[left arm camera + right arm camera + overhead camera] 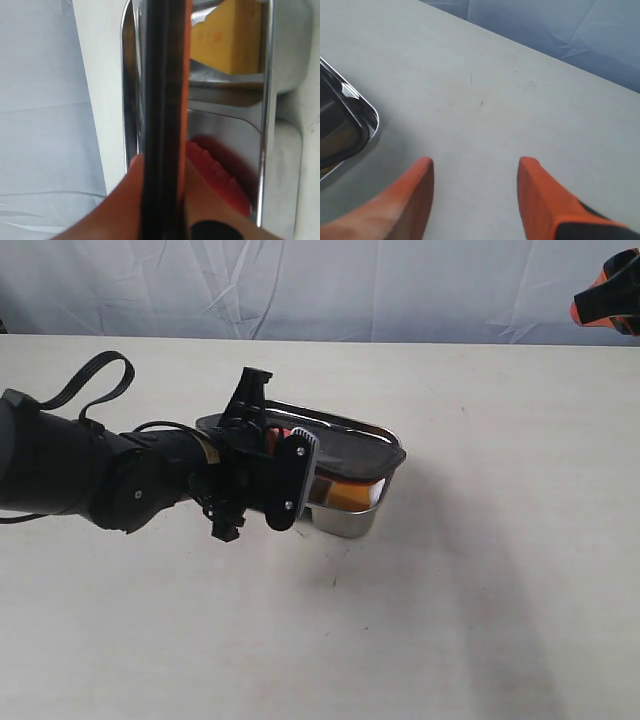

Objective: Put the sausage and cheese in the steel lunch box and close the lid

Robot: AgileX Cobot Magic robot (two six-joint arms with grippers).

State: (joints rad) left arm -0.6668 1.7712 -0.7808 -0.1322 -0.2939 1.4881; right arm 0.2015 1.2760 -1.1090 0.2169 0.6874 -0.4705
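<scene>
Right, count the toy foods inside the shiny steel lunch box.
2. The yellow-orange cheese wedge lies in one compartment, the glossy red sausage in the neighbouring one; the dark tinted lid may hide others.

Left arm [90, 475]: black, bulky rounded casing. Black cable [95, 375] loops behind it. Yellowish band [209, 450] near wrist. Flat black bracket [287, 475] with small silver screws. Left jaws: orange fingers [125, 210], black patch at base. Right jaws: tapered orange fingers [407, 200], black toward base.
</scene>
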